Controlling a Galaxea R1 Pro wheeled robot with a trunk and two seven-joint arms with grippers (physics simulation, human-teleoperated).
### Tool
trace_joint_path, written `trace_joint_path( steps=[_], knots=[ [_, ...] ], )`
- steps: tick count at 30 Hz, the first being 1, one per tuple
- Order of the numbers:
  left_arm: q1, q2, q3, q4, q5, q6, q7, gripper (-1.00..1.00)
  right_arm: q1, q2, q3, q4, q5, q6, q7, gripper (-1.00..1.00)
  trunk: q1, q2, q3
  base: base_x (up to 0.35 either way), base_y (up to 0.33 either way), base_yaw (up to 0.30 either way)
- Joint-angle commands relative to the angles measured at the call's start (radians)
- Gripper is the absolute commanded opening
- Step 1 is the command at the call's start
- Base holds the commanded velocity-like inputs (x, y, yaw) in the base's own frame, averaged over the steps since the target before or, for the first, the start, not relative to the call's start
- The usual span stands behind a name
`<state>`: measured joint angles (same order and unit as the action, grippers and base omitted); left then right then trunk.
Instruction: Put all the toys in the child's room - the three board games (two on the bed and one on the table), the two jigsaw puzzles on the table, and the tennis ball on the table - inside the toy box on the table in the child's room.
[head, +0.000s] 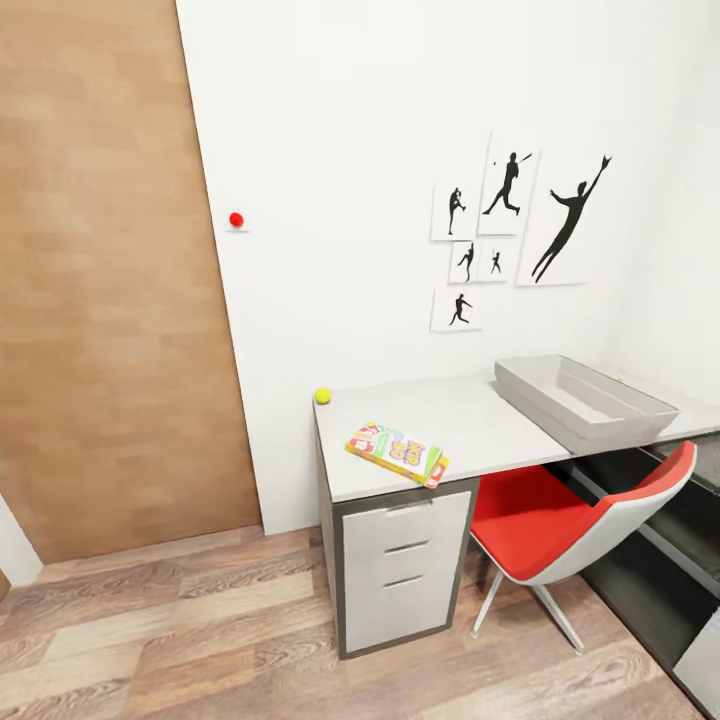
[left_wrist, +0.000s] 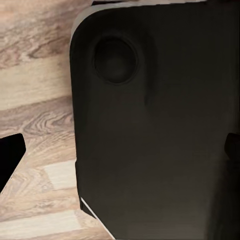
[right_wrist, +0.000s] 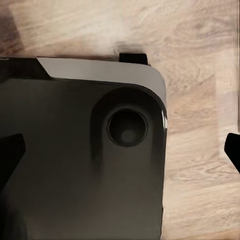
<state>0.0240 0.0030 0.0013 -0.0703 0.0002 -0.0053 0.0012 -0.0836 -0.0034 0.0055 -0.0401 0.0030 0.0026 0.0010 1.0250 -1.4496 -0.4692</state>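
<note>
Head view: the toy box, open-topped and light grey, sits at centre right on the table. A board game lies flat near the table's front edge, lower centre; the tennis ball rests at the table's far left corner. A red chair stands at lower right, below the box. Wrist views: left gripper and right gripper show dark fingertips spread wide at the frame edges, holding nothing, above the robot's dark base and wooden floor.
</note>
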Motion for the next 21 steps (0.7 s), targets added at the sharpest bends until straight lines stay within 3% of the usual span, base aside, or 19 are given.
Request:
trace_joint_path(
  steps=[1, 16, 19, 21],
  knots=[
    [0.001, -0.005, 0.000, -0.010, 0.000, -0.001, 0.000, 1.00, -0.001, -0.002, 0.001, -0.003, 0.000, 0.001, 0.001, 1.00, 0.000, 0.000, -0.001, 0.000, 0.000, -0.275],
    [-0.061, -0.031, 0.004, -0.034, 0.011, 0.006, 0.001, 1.00, -0.042, -0.018, 0.001, -0.018, -0.001, 0.012, 0.001, 1.00, 0.000, 0.000, -0.004, 0.000, 0.000, -0.277],
    [-0.091, -0.039, 0.008, -0.036, 0.033, 0.007, 0.001, 1.00, -0.070, -0.023, 0.001, -0.019, -0.002, 0.027, 0.001, 1.00, 0.000, 0.000, -0.006, 0.000, 0.000, -0.277],
    [-0.128, -0.049, 0.011, -0.037, 0.068, 0.009, -0.001, 1.00, -0.102, -0.029, 0.000, -0.020, -0.004, 0.052, 0.001, 1.00, 0.000, 0.000, -0.006, 0.000, 0.000, -0.275]
  ],
)
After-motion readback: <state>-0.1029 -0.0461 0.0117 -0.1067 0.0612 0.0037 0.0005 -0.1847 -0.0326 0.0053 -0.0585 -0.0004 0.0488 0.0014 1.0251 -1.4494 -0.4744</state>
